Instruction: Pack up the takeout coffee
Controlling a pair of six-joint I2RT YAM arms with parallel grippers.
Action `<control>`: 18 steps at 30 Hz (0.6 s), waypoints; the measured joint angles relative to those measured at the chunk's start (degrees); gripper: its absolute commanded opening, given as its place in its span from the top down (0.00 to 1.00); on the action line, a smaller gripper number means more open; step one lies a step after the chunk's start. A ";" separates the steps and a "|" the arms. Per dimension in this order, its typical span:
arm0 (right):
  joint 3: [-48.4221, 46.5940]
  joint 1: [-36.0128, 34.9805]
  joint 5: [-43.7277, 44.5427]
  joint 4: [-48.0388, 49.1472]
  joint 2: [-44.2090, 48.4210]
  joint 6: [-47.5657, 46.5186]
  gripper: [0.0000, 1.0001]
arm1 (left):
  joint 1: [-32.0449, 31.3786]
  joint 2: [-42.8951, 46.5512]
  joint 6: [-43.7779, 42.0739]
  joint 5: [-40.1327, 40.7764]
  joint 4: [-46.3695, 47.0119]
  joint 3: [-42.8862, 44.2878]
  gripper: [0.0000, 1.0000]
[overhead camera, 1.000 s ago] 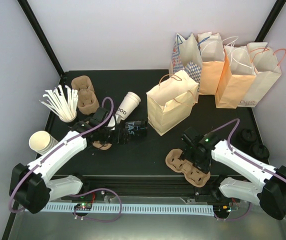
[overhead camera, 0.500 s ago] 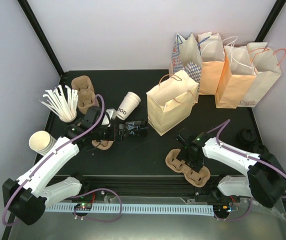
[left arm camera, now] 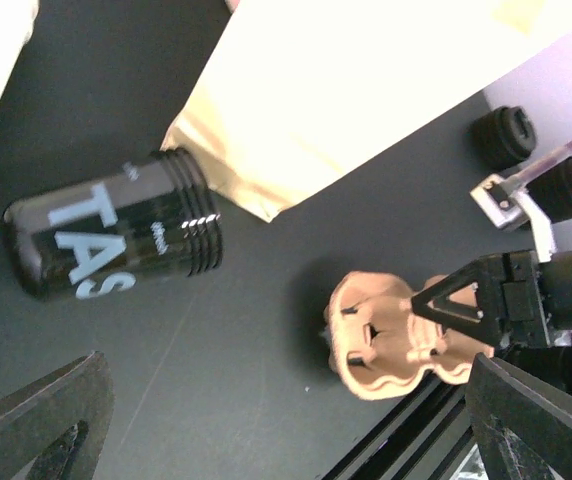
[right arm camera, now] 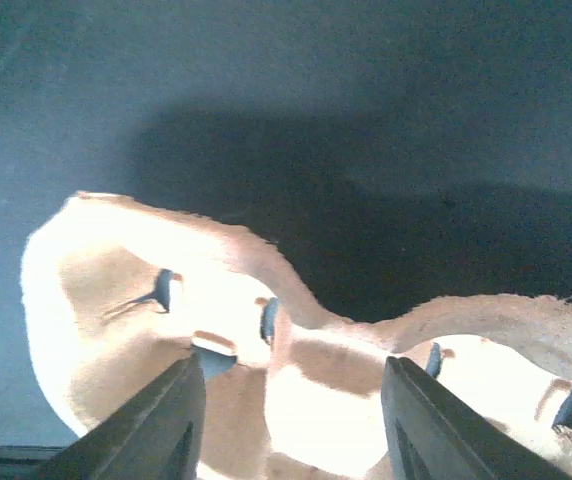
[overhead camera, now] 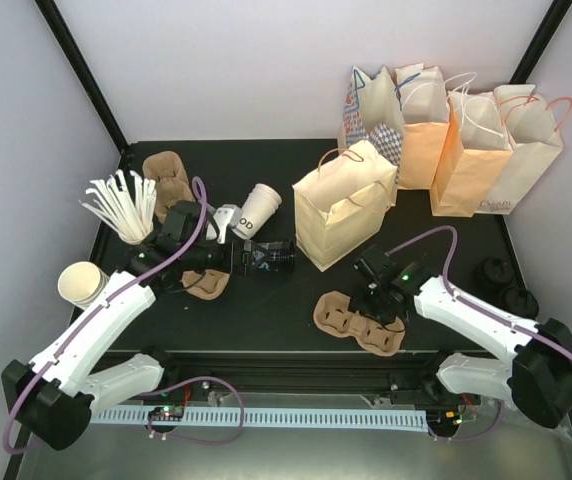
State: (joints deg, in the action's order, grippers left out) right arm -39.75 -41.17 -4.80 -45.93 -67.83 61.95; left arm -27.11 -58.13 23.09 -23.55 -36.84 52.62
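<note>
Coffee cup (overhead camera: 254,212), white with black lettering, lies tipped over just beside the wide-open left claw (left arm camera: 286,378), unpacked. Right claw (right arm camera: 294,375) straddles the cardboard carrier (right arm camera: 106,290), presumably to position it; whether it grips, I cannot tell.

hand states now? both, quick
left hand: open, empty
right hand: fingers either side of a carrier wall; cannot tell if gripping
</note>
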 measured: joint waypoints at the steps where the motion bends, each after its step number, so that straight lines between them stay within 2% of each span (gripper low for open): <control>1: -0.35 0.00 0.13 -0.04 0.46 -1.40 0.33 | 0.02 -0.02 -0.22 -0.48 0.46 0.50 0.01; 4: -1.31 0.00 1.14 -0.92 1.60 -5.33 0.25 | 0.04 -0.39 -0.70 -1.36 1.46 2.19 0.01; 8: -1.92 0.00 1.88 -3.17 -0.17 -6.51 0.21 | 0.04 -1.62 -1.05 -1.33 2.40 4.07 0.01; 18: -1.90 -1.90 2.71 -5.68 -4.52 0.04 0.30 | 0.07 -2.10 -0.94 3.58 2.38 4.68 0.01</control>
State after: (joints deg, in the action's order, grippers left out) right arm -41.65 -43.07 -2.09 -51.62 -72.36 62.00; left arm -27.05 -60.23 22.15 -19.97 -34.46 57.30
